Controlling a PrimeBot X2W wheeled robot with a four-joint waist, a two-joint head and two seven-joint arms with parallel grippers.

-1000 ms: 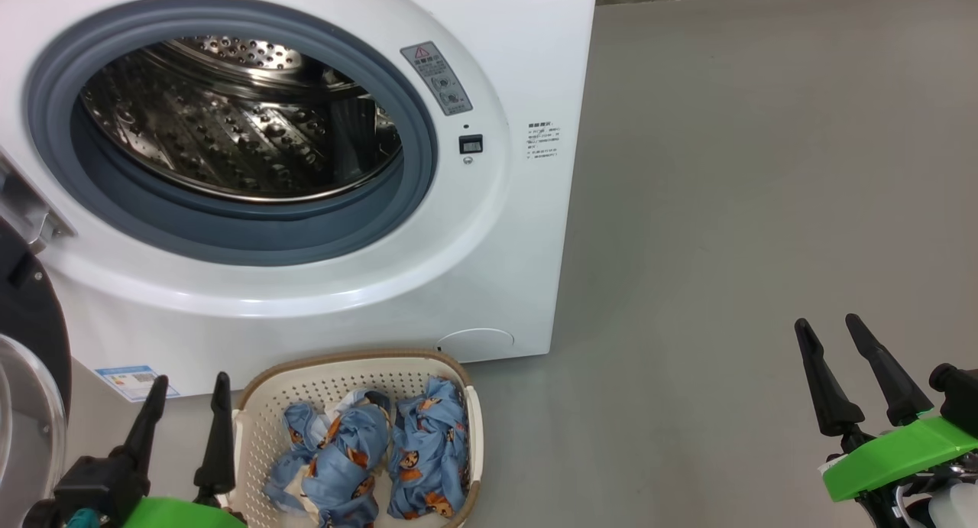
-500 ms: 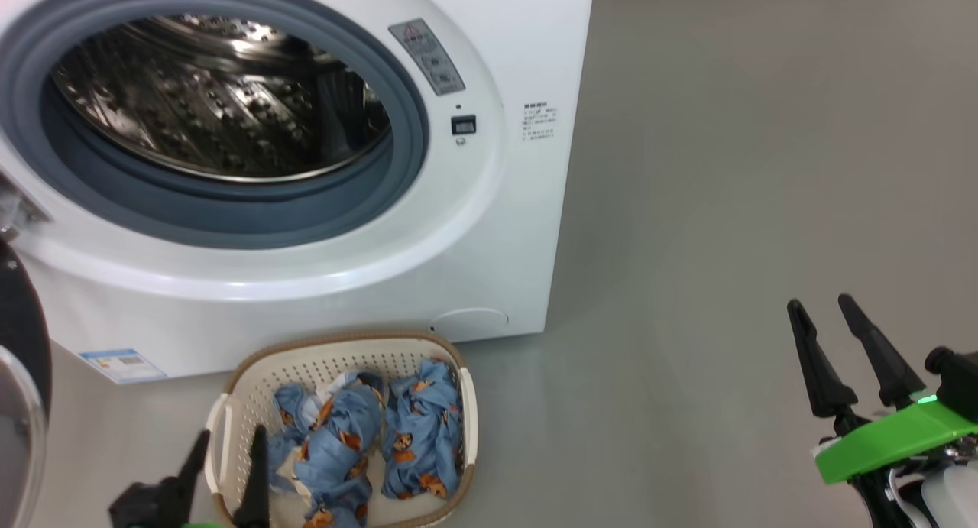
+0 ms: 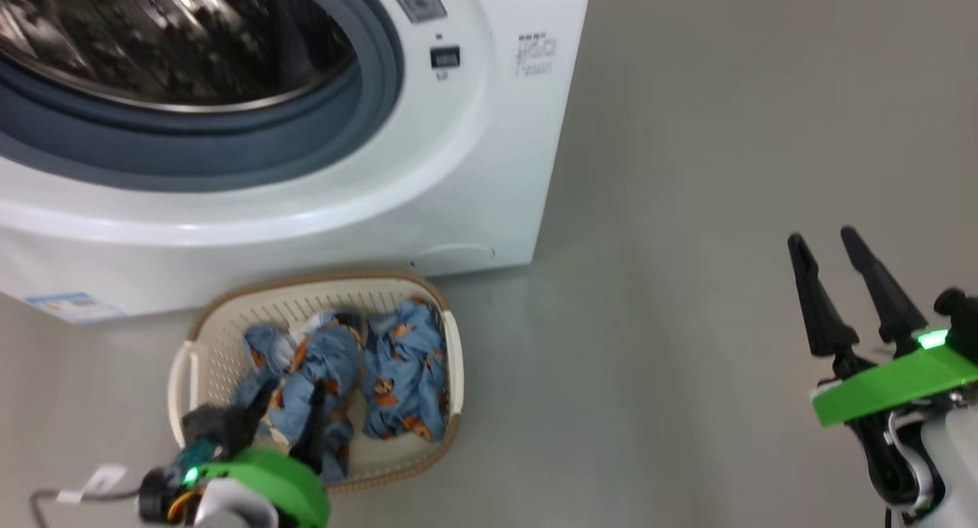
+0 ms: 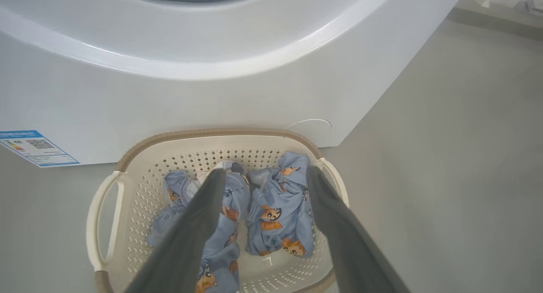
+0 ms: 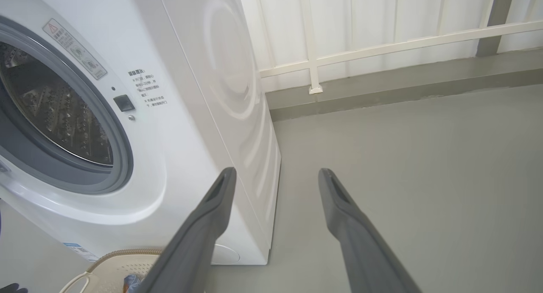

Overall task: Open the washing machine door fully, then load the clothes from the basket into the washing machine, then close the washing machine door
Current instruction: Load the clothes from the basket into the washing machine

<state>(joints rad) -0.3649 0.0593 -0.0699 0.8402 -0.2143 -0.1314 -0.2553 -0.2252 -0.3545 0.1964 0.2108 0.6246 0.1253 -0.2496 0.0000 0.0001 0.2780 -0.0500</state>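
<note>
Head view: the washing machine [image 3: 489, 169] has its mouth uncovered, showing the steel drum [image 3: 153, 31] inside the grey-blue gasket [image 3: 191, 142]. The basket [image 3: 306, 280] sits on the floor [image 3: 726, 169] just in front of the washing machine's lower front panel, with the clothes [image 3: 397, 367] bundled inside it. The left gripper [image 3: 292, 390] hangs over the side of the basket farthest from the washing machine, its fingertips overlapping the blue fabric; whether they touch it cannot be told. The right gripper [image 3: 821, 238] is well off the washing machine's right side, over bare floor, jaws apart and holding nothing.

Left wrist view: the left gripper [image 4: 267, 172] is spread wide and points toward the washing machine [image 4: 212, 93], with the clothes [image 4: 280, 208] seen between its fingers. A blue label sticker [image 4: 34, 148] marks the washing machine's lower front.

Right wrist view: the right gripper [image 5: 276, 172] is spread wide and empty, aimed past the washing machine's front right corner.
</note>
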